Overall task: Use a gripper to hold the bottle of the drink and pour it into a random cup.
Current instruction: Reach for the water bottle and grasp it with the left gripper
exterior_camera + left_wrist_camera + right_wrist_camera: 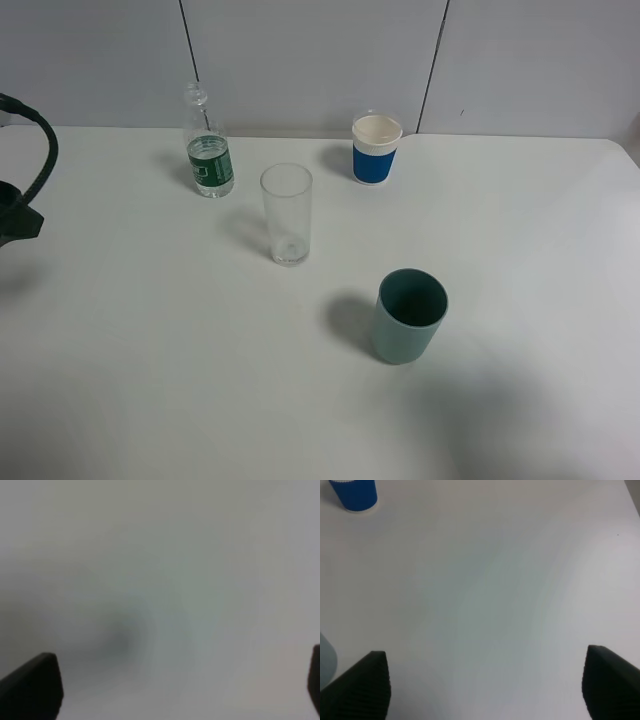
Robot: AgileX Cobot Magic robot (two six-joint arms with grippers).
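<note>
Two grippers are mine to use, and neither holds anything. At the 9 o'clock edge of the bench sits my left arm. Its wrist view shows the left gripper spread wide over blurred, bare surface with nothing between the tips.

Reckoned from the bench's middle, the bottle stands upright and uncapped at about 10 o'clock. The drink is too clear for me to judge its level. The tall glass stands near the bottle at its 4 o'clock, apart from it and seemingly empty. A paper cup waits at 1 o'clock and a grey-green cup at 5 o'clock. My right gripper is likewise released over bare bench.

The step in hand, as I judge it, is reaching for the bottle, and my left gripper is the nearer one.

- I should come in level from the bottle's 8 o'clock side, so the arm clears the glass.
- I should straddle the green label band, not the narrow neck.
- I should close squarely and gently, because thin plastic with no cap could spill the drink upward if crushed.
- I should lift it upright before swinging toward the glass.
</note>
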